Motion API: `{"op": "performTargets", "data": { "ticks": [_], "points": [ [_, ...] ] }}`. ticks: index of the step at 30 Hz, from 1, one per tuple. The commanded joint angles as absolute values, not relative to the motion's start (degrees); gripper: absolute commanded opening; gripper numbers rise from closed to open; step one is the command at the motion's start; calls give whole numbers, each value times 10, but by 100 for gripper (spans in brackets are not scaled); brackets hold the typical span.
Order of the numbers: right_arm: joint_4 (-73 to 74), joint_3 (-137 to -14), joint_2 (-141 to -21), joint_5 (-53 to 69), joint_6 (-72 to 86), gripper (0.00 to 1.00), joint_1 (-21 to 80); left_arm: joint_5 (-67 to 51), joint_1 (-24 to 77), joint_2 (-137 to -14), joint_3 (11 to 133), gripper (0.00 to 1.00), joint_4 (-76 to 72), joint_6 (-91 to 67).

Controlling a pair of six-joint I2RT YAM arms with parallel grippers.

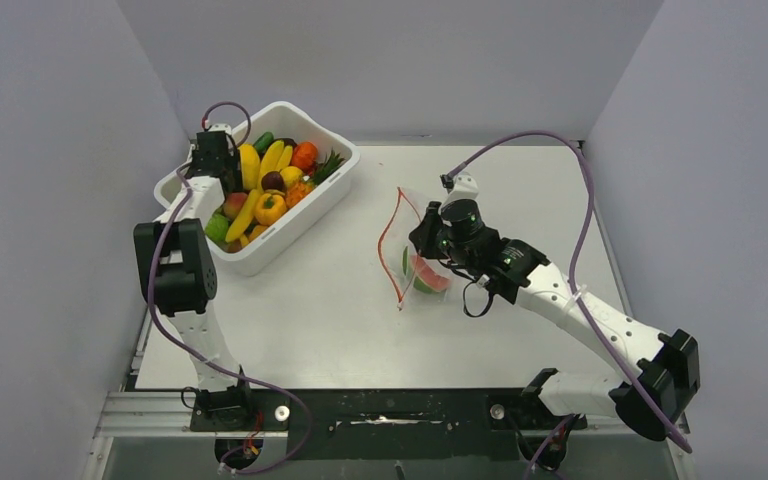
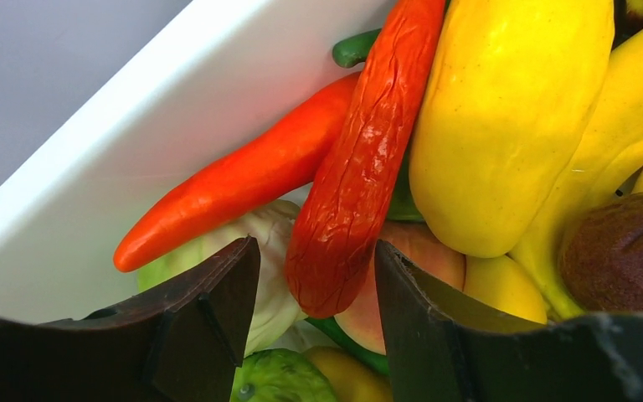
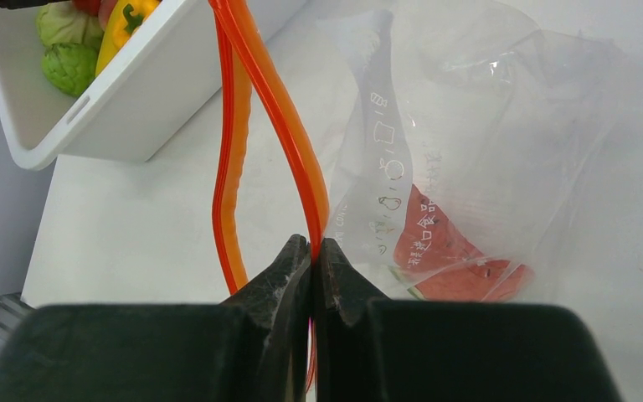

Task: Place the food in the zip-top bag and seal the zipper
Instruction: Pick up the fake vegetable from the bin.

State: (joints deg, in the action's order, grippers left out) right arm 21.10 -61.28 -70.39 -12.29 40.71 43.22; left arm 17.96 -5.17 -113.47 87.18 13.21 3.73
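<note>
Looking down from the top camera, the white tub [image 1: 310, 215] holds the heaped food [image 1: 270, 185], and the left gripper [image 1: 215, 150] hangs over the tub's far-left corner, its fingertips hidden by its own body. Well to the right of the tub lies the zip-top bag [image 1: 410, 250], a watermelon slice [image 1: 428, 275] showing through it, with the right gripper [image 1: 422, 235] at its mouth. From the left wrist, the released fingers [image 2: 218, 310] stand apart beside the tub wall, flanking the lower tip of a wrinkled red piece [image 2: 360, 184]; contact cannot be told. From the right wrist, the fingers [image 3: 289, 276] are clenched on the zipper [image 3: 289, 126], whose two strips part toward the tub. The bag's faint icons and characters cannot be read with certainty.
</note>
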Motion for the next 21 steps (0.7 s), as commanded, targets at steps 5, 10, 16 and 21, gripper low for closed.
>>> {"op": "performTargets", "data": {
  "ticks": [5, 10, 16, 21],
  "points": [
    [192, -632, -675, -137, 400, 0, 437, 189, -42, -1152, 891, 51, 89, 50],
    [193, -627, -669, -141, 402, 0, 437, 204, -29, -1151, 894, 41, 94, 59],
    [185, -618, -666, -138, 407, 0, 437, 221, -1, -1119, 897, 23, 112, 51],
    [180, -612, -664, -135, 410, 0, 437, 229, 27, -1089, 908, 17, 140, 34]
  ]
}}
